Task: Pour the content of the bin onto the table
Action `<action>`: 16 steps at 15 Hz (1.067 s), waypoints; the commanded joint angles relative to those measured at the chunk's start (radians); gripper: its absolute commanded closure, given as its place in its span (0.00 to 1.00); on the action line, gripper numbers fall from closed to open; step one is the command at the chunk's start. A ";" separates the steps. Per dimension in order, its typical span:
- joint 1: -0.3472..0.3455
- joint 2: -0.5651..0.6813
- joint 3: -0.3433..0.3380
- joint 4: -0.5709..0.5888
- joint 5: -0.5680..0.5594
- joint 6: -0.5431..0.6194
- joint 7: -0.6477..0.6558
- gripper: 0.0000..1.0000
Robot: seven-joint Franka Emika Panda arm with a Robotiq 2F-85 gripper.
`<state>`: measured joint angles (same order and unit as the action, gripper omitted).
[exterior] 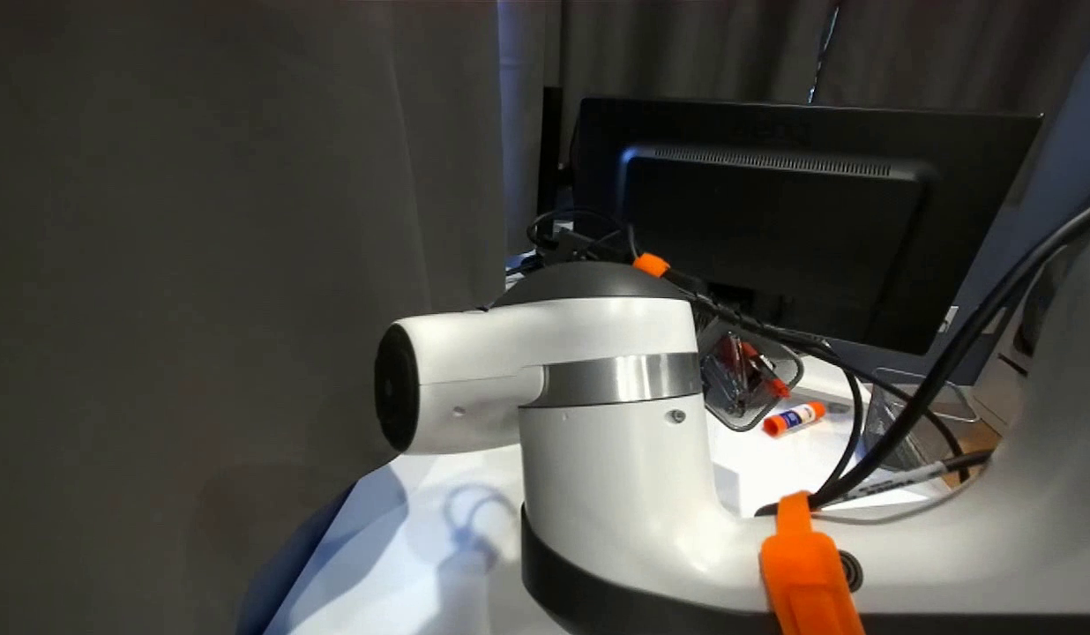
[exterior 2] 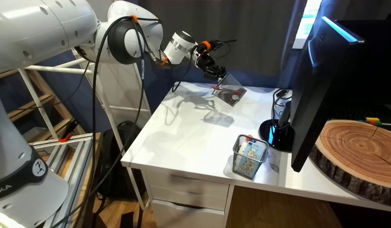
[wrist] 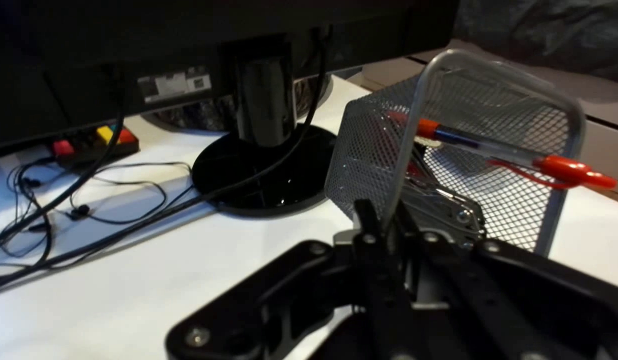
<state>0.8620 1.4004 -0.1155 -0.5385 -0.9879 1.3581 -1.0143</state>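
Observation:
The grey wire-mesh bin (wrist: 361,157) is tilted well over in my gripper (wrist: 384,215), which is shut on its rim and side wall. It shows in both exterior views (exterior 2: 236,83) (exterior: 750,426), off the table (exterior 2: 183,136), with its shadow below. Its mouth faces the wrist camera. The thin red pen (wrist: 494,147) lies in it with its red end sticking out past the rim. A black-and-silver oblong folding tool (wrist: 439,210) lies near the mouth. A red part (wrist: 414,170) shows behind it, mostly hidden. In an exterior view, the gripper (exterior 2: 220,77) is above the table's far part.
Another mesh bin (exterior 2: 250,158) with a blue card stands near the table's front edge. A monitor (wrist: 269,95) on a round black base and loose cables (wrist: 114,210) stand beside it. An orange-and-white stick (exterior: 794,418) shows beyond the arm. A wood slab (exterior 2: 361,148) lies right.

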 commanded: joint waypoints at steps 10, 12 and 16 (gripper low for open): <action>0.058 0.083 -0.127 0.030 -0.116 -0.139 0.055 0.98; 0.061 0.109 -0.151 0.027 -0.155 -0.143 0.058 0.98; 0.057 0.103 -0.170 -0.010 -0.215 -0.206 0.118 0.98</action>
<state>0.9080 1.5039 -0.2552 -0.5398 -1.1393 1.2356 -0.9289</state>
